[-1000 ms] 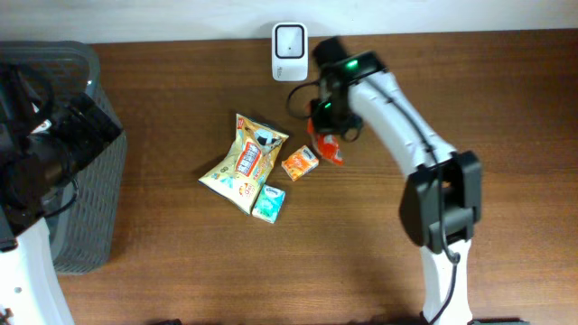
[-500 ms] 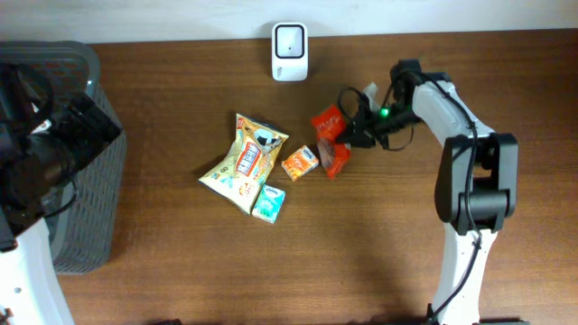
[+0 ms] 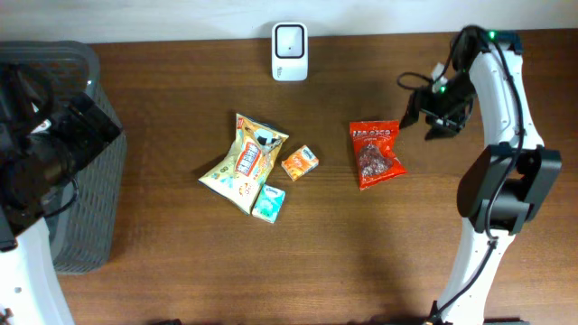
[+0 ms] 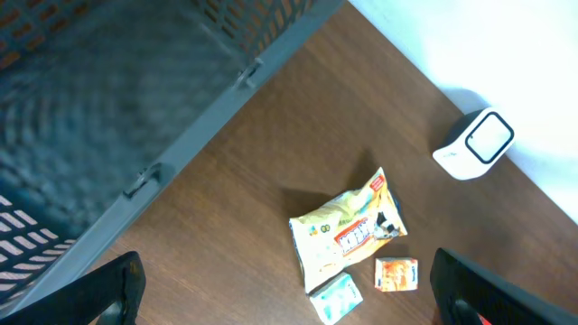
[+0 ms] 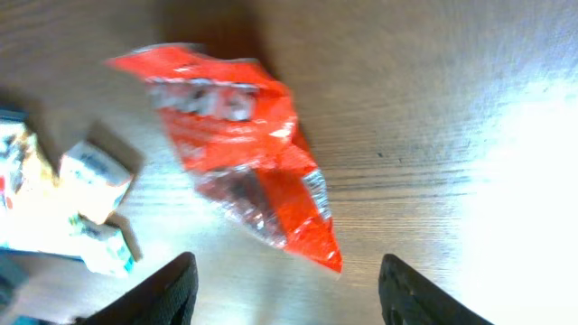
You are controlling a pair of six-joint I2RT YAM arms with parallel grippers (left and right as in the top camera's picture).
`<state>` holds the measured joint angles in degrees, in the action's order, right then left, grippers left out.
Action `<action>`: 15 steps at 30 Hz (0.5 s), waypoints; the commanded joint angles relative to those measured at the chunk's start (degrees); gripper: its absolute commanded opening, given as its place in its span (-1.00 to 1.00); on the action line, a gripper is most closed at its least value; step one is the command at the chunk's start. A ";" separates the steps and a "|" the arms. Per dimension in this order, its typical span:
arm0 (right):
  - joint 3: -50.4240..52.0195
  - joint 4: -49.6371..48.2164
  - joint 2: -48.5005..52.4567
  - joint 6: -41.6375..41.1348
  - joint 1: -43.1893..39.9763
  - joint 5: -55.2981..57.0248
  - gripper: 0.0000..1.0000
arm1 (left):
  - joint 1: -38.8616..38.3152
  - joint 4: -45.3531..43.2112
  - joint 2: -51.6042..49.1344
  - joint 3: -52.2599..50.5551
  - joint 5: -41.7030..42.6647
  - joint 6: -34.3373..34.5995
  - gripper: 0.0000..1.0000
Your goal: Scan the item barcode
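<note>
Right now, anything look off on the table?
Mildly: the red snack bag lies crumpled on the table, right of the yellow chip bag and away from the scanner; the right gripper is open, not touching it. Nothing looks spilled.

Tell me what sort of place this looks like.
Probably a mock shop checkout: a white barcode scanner at the back edge of the wooden table, a red snack bag and a yellow snack bag lying loose, and a grey basket at the left.
</note>
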<state>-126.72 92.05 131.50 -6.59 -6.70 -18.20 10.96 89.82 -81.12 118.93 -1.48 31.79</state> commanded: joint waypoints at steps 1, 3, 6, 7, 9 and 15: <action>-2.38 2.12 -1.11 6.49 4.66 2.54 -0.10 | 0.20 -0.09 0.09 -0.02 0.22 0.52 0.99; -0.48 1.42 -0.85 6.14 7.30 4.55 -0.37 | 0.20 -0.09 0.09 -0.02 0.22 0.52 0.98; 4.37 -2.32 -0.85 2.62 10.91 9.99 -0.55 | 0.20 -0.09 0.09 -0.02 0.22 0.52 0.98; 6.05 -3.96 -0.85 0.68 11.78 12.90 -0.57 | 0.20 -0.09 0.09 -0.02 0.22 0.52 0.98; 10.14 -7.76 -0.85 -2.40 13.14 17.22 -0.57 | 0.20 -0.09 0.09 -0.02 0.22 0.52 0.98; 23.19 -20.24 -0.85 -2.95 13.03 18.03 -0.55 | 0.20 -0.09 0.09 -0.02 0.22 0.52 0.98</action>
<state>-108.12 74.74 131.11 -7.88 7.11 -3.79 10.96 89.86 -81.12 118.93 -1.48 31.79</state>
